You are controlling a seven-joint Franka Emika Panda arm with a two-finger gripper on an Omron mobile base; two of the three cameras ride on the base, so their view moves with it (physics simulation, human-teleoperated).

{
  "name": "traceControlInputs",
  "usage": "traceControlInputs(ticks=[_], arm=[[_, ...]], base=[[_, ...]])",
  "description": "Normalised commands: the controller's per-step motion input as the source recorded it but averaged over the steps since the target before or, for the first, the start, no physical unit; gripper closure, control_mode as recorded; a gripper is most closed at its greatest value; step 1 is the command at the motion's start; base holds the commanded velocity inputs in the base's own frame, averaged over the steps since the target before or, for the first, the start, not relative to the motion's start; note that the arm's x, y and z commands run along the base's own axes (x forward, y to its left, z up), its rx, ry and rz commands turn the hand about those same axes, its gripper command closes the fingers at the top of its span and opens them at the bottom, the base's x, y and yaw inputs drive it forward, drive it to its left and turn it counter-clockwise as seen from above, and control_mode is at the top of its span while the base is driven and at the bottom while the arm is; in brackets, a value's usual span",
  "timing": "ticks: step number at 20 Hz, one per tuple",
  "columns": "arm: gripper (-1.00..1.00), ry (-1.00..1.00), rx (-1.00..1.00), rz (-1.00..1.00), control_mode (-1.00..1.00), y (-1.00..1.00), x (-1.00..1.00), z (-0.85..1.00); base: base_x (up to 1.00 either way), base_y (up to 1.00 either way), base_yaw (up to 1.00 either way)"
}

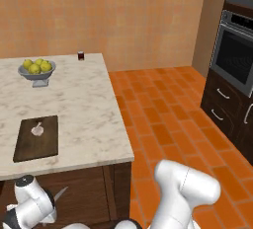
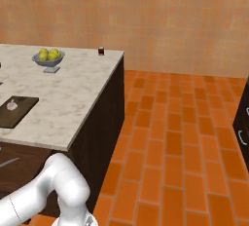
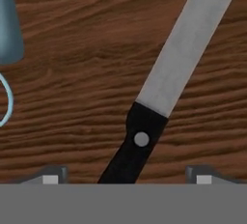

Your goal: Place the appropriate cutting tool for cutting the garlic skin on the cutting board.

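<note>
The cutting tool (image 3: 159, 88), a knife with a silver blade and a black riveted handle, lies slanted on a dark wood-grain surface in the hand view. My gripper (image 3: 126, 178) is open, close above the knife. Its fingertips (image 3: 50, 177) stand wide apart on either side of the handle and touch nothing. On the marble counter (image 1: 84, 109) the dark brown cutting board (image 1: 34, 141) lies near the front edge. The small whitish garlic (image 1: 37, 130) rests on the board's far half. From the other side, the cutting board (image 2: 22, 108) and the garlic (image 2: 11, 105) sit at the left edge.
A light-blue peeler (image 3: 8, 25) lies left of the knife. A grey bowl of yellow-green fruits (image 1: 37, 68) and a small dark red cup (image 1: 81, 55) stand at the counter's back. Ovens and dark drawers (image 1: 232, 75) line the right wall across the orange tiled floor (image 1: 163, 119).
</note>
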Motion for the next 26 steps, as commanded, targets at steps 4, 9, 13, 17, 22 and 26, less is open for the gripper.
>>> traceControlInputs(ticks=[4, 9, 13, 17, 22, 26], arm=[[1.00, 0.00, 0.00, -0.11, -1.00, -0.03, -0.21, -0.91], [1.00, 0.04, 0.00, -0.11, -1.00, -0.05, -0.15, -0.92], [1.00, 0.00, 0.00, -0.06, -1.00, -0.38, -0.38, -0.75], [1.00, -0.02, 0.03, -0.08, -1.00, -0.50, -0.74, -0.45], [1.00, -0.10, 0.05, -0.20, -1.00, -0.13, -0.48, 0.01], [1.00, -0.07, 0.05, -0.27, -1.00, -0.08, 0.03, 0.70]], base=[[0.00, 0.00, 0.00], [0.00, 0.00, 0.00], [0.00, 0.00, 0.00], [0.00, 0.00, 0.00], [0.00, 0.00, 0.00], [0.00, 0.00, 0.00]])
